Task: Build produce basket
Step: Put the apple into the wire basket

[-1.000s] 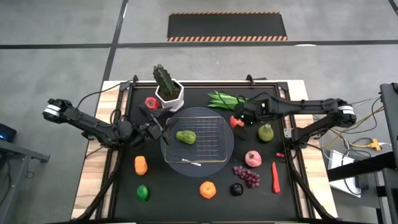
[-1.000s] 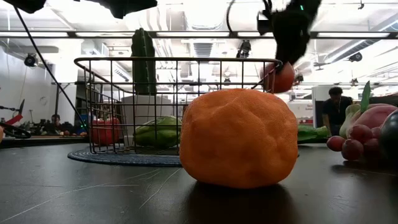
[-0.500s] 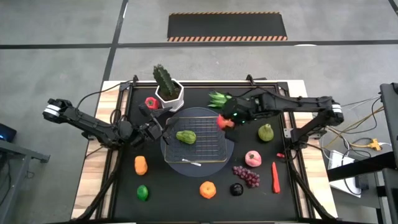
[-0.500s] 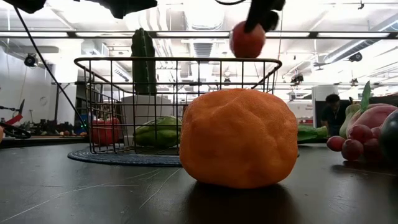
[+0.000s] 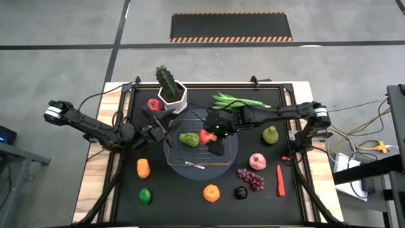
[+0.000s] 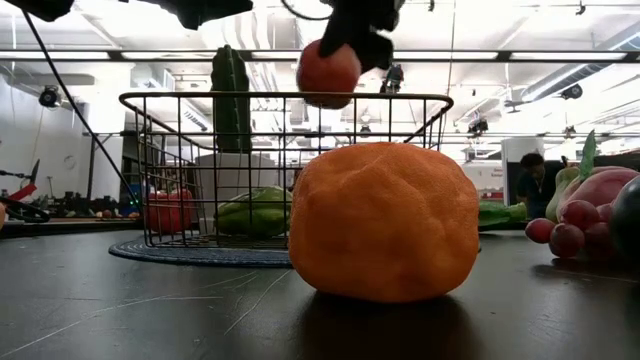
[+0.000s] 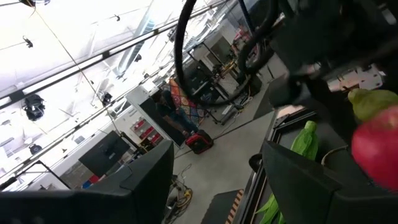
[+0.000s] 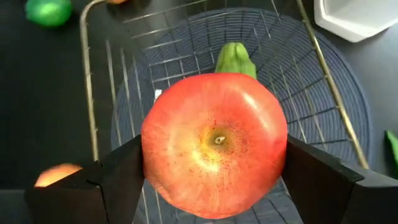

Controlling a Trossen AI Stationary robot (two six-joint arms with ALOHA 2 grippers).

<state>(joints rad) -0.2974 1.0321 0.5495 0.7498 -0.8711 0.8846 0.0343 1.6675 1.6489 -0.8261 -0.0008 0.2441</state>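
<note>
I am reaching my right gripper over the basket, clamping a red apple; my left gripper is waiting open beside it.

Grey concrete floor with seams; black hazard-striped mat beyond table. Bright ceiling strip lights, exposed ducts, person standing far back.

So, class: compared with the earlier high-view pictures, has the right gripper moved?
Yes. The right gripper, holding the red apple, has travelled from beside the basket's right edge to above its middle, near the green pepper.
</note>
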